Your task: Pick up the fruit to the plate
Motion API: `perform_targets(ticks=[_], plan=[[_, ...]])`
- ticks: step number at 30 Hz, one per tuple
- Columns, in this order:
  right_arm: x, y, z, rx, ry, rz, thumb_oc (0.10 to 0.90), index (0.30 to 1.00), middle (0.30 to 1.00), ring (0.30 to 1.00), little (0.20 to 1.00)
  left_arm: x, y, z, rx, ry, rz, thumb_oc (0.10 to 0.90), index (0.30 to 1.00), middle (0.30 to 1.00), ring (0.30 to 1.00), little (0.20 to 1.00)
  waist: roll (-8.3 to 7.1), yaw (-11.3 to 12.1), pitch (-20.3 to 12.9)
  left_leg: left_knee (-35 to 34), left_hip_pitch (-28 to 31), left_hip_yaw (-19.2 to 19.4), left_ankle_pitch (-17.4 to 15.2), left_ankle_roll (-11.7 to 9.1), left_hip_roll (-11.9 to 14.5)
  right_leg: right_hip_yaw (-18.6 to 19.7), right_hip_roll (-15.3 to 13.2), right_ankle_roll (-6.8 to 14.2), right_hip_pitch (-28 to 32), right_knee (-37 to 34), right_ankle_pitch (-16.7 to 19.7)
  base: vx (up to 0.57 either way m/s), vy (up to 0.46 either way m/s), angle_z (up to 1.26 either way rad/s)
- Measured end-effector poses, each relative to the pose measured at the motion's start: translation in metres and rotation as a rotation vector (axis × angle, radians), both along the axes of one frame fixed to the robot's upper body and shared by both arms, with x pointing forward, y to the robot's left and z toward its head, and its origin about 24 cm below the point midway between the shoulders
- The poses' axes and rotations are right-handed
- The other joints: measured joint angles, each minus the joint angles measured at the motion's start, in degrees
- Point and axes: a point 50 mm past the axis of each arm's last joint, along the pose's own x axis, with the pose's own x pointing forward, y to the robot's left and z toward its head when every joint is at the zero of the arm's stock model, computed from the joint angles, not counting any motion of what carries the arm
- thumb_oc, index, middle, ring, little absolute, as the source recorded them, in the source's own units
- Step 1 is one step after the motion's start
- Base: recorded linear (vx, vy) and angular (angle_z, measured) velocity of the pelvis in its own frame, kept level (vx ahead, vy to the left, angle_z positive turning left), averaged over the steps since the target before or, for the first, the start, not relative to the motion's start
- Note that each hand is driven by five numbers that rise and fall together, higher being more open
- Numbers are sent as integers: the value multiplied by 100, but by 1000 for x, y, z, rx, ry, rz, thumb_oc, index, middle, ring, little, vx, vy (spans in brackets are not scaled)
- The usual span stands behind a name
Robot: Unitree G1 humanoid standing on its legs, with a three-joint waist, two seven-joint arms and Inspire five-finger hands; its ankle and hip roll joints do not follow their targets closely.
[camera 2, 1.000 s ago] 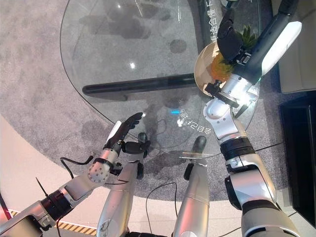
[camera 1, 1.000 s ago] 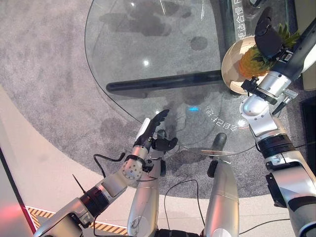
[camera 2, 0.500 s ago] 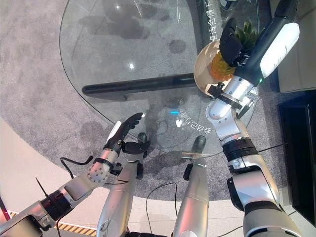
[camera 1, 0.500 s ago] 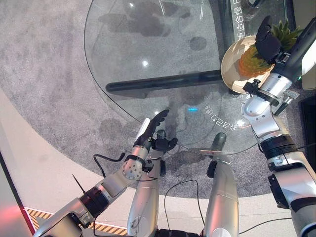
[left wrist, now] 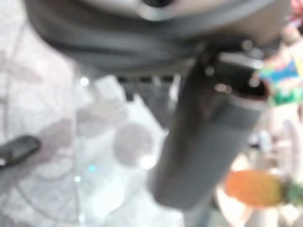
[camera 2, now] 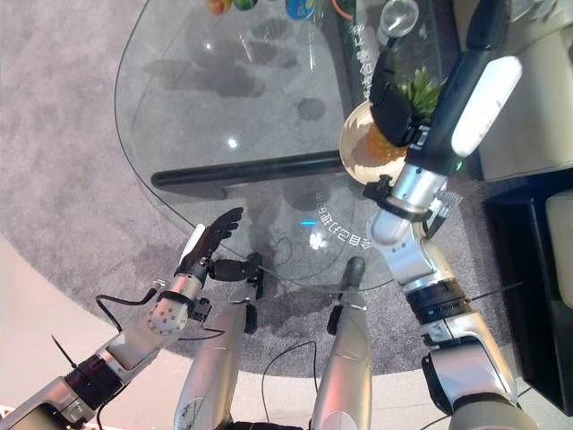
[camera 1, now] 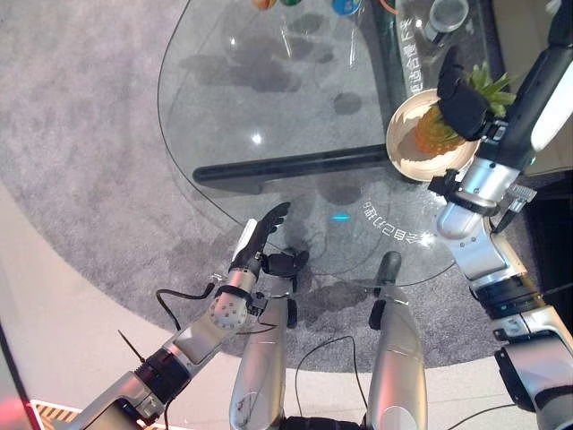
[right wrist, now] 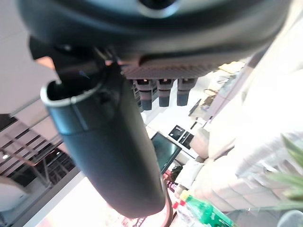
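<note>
Beneath my open right hand, straight-fingered, the pineapple on the plate looks heavy, prickly; I'd grasp its body.

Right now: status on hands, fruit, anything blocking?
Left hand open, idle at near table edge. Right hand open above pineapple. Pineapple lies in plate. Nothing blocking.

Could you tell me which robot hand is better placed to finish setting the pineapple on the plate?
The right robot hand: it is directly over the pineapple, which lies on the plate at the table's right edge. The left robot hand hangs open by the table's near edge, far from the plate.
</note>
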Motion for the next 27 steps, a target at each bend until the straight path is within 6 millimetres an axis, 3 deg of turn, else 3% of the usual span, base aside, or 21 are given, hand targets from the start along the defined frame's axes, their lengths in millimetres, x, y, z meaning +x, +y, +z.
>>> perform_targets(ticks=[9,13,17,22,26,27], plan=[[-11,6,-19,-76,119,76,800,900,900,900,900,-14,15,-20,-24,61,55,800,900,900,900,900,-178,-37,0,-448,1196,117,-37,50,2,-29,26,78,1241,-602,107,-9,-39,-4],[-17,9,-31,-88,224,156,800,900,900,900,900,-21,25,-33,-56,114,92,800,900,900,900,900,-351,-46,-15,-737,1835,139,-38,49,3,-67,39,97,1867,-880,117,33,-37,-1],[-26,16,-42,-80,343,292,800,900,900,900,900,-24,35,-44,-78,159,132,800,900,900,900,900,-463,-97,-51,-931,2120,179,-36,47,7,-75,57,121,2159,-1130,162,35,-26,-3],[-36,21,-83,-87,596,429,800,900,900,900,900,-35,47,-71,-126,276,213,800,900,900,900,900,-597,-131,-171,-1258,2608,259,-28,35,40,-82,109,139,2623,-1480,227,31,-9,-8],[-52,23,-124,-50,815,546,800,900,900,900,900,-50,56,-93,-131,379,229,800,900,900,900,900,-777,-140,-540,-1530,2898,318,-9,10,87,-84,170,136,2827,-1664,231,54,-10,-9],[-57,25,-135,-37,876,581,800,900,900,900,900,-59,56,-103,-144,420,235,800,900,900,900,900,-785,-147,-758,-1633,2987,343,-7,5,91,-83,181,136,2900,-1743,231,45,-6,-6]])
